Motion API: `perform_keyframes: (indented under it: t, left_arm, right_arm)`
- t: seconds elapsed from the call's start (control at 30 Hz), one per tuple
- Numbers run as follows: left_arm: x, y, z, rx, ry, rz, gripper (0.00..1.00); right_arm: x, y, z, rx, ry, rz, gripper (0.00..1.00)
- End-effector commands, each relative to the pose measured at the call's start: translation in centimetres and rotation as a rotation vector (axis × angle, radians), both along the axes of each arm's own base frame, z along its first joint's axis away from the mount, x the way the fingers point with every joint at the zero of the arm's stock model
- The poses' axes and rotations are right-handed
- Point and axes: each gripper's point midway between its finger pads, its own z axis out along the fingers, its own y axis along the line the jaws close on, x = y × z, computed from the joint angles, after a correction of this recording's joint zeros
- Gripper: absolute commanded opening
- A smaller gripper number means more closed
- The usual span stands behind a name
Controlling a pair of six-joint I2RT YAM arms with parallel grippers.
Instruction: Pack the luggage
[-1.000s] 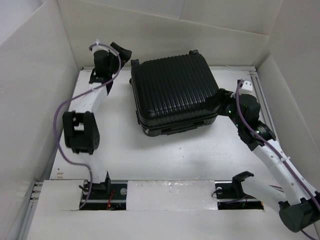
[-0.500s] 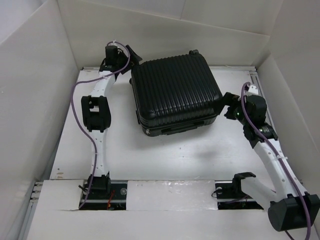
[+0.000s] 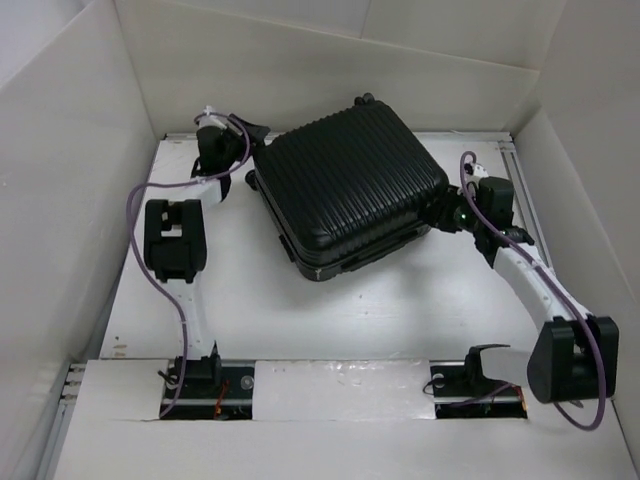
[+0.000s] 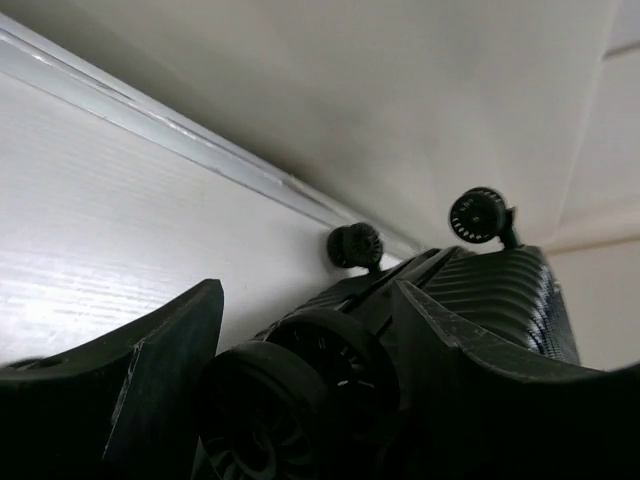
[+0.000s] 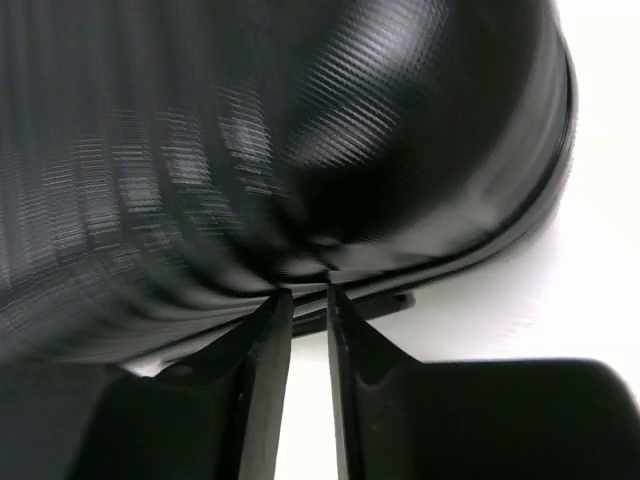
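Note:
The luggage (image 3: pixel 350 190) is a closed black ribbed suitcase lying flat and skewed on the white table (image 3: pixel 330 310). My left gripper (image 3: pixel 248 165) is at its back left corner. In the left wrist view the gripper (image 4: pixel 307 290) has a black wheel (image 4: pixel 300 400) filling the gap between both fingers, with the shell (image 4: pixel 500 290) beyond. My right gripper (image 3: pixel 443 212) is at the right corner. In the right wrist view its tips (image 5: pixel 308 292) touch the seam under the shell (image 5: pixel 300 120), jaws almost together with a thin slit. Blur hides whether anything is pinched.
White walls (image 3: pixel 80 200) enclose the table on the left, back and right. A metal rail (image 4: pixel 200 135) runs along the back wall's foot. Two more wheels (image 4: pixel 355 245) (image 4: pixel 477 215) stick out toward that wall. Both arm bases (image 3: pixel 200 380) sit at the near edge.
The luggage has turned counter-clockwise on the table. My left gripper came down around the back left wheel and narrowed. The right gripper's jaws narrowed sharply at the right corner.

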Motion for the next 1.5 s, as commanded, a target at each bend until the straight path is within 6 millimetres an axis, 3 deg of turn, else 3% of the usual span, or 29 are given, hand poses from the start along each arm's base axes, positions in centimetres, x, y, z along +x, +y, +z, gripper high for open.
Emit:
perform_keyframes:
  t: [0.0,0.03,0.1,0.13,0.2,0.23,0.27,0.33,0.37,0.4,0.43,0.47,0.5,0.53,0.57,0.6,0.63,0.67,0.7,0.77,0.83,0.9,0.93,1.0,1.13,1.3,1.33,1.4,1.47]
  left_arm:
    - [-7.6,-6.2,4.1,-0.087,-0.131,-0.205,0.00]
    - [-9.0,-5.6,6.7,-0.113,-0.205,-0.175,0.00]
    - [-11.6,-5.4,5.9,-0.136,-0.197,-0.153,0.00]
    - [-13.8,-4.8,2.4,-0.130,-0.127,-0.133,0.00]
    - [-16.5,-4.4,3.5,-0.150,-0.176,-0.113,0.00]
    - [-18.4,-4.0,0.8,-0.152,-0.111,-0.099,0.00]
    - [-19.3,-3.7,0.3,-0.150,-0.101,-0.086,0.00]
    - [-20.9,-2.8,1.6,-0.135,-0.133,-0.049,0.00]
    - [-21.5,-2.2,1.2,-0.088,-0.131,-0.030,0.00]
    - [-22.2,-1.6,3.2,-0.062,-0.173,-0.007,0.02]
    - [-22.2,-0.4,2.1,-0.008,-0.105,0.059,0.09]
    - [-22.0,0.2,3.5,0.028,-0.122,0.091,0.16]
    - [-23.0,1.3,4.3,0.088,-0.110,0.126,0.27]
    - [-23.0,3.0,5.2,0.118,-0.113,0.216,0.30]
    - [-23.4,3.8,6.0,0.125,-0.109,0.262,0.33]
    - [-24.1,4.2,6.3,0.133,-0.104,0.295,0.34]
    - [-25.6,3.7,7.7,0.129,-0.126,0.305,0.36]
    - [-26.2,4.5,8.6,0.143,-0.148,0.368,0.40]
    - [-27.0,4.1,8.7,0.144,-0.150,0.371,0.40]
    - [-29.3,2.9,9.4,0.143,-0.178,0.318,0.42]
    - [-30.6,2.4,8.4,0.176,-0.187,0.256,0.43]
    - [-32.6,2.0,8.3,0.161,-0.210,0.200,0.43]
    - [-33.2,2.0,6.8,0.171,-0.185,0.183,0.42]
    - [-35.0,1.4,6.2,0.161,-0.196,0.120,0.42]
    - [-36.8,0.1,3.4,0.208,-0.146,-0.002,0.47]
    - [-38.1,-3.0,0.8,0.196,-0.075,-0.202,0.56]
    - [-38.1,-3.4,0.8,0.188,-0.088,-0.226,0.56]
    - [-38.5,-4.0,0.2,0.189,-0.093,-0.269,0.56]
    - [-38.5,-4.4,-0.6,0.205,-0.075,-0.307,0.56]
  right_arm:
    - [2.3,4.4,5.9,0.099,-0.193,0.182,0.26]
    - [2.9,5.0,5.4,0.104,-0.172,0.201,0.26]
    - [3.9,5.9,6.1,0.108,-0.183,0.242,0.26]
    - [5.0,6.3,8.2,0.114,-0.226,0.257,0.26]
    - [6.4,7.3,7.9,0.127,-0.211,0.299,0.27]
    - [6.7,8.3,9.7,0.138,-0.240,0.339,0.29]
    - [7.4,8.6,9.3,0.149,-0.218,0.344,0.33]
    - [7.0,10.0,10.1,0.153,-0.208,0.375,0.40]
    - [6.9,10.4,10.5,0.145,-0.217,0.388,0.52]
    - [6.2,10.2,11.8,0.137,-0.251,0.393,0.59]
    - [5.5,10.4,12.4,0.133,-0.265,0.390,0.66]
    - [4.9,10.2,11.7,0.123,-0.256,0.369,0.72]
    - [3.3,9.6,13.6,0.110,-0.310,0.353,0.82]
    - [2.0,10.1,13.9,0.099,-0.330,0.360,1.00]
    - [1.6,9.3,13.5,0.062,-0.333,0.297,1.00]
    - [0.3,9.2,11.2,0.032,-0.294,0.276,1.00]
    - [-1.5,8.6,12.3,0.014,-0.353,0.259,1.00]
    - [-3.0,9.2,11.4,0.002,-0.352,0.274,1.00]
    - [-4.1,8.8,7.8,-0.026,-0.292,0.253,1.00]
    - [-6.3,8.7,7.0,-0.021,-0.327,0.261,1.00]
    - [-8.3,7.8,3.4,-0.014,-0.286,0.246,1.00]
    - [-9.1,7.3,2.4,0.019,-0.293,0.219,0.93]
    - [-9.7,6.8,0.7,0.018,-0.271,0.200,0.88]
    - [-10.2,5.3,1.9,0.062,-0.315,0.112,0.60]
    - [-10.0,3.1,3.4,0.083,-0.380,0.009,0.54]
    - [-8.9,6.5,1.9,0.111,-0.263,0.156,0.58]
    - [-8.5,7.5,0.2,0.109,-0.206,0.181,0.58]
    - [-8.6,10.4,1.1,0.134,-0.218,0.259,0.55]
    - [-9.4,13.5,0.0,0.117,-0.167,0.335,0.50]
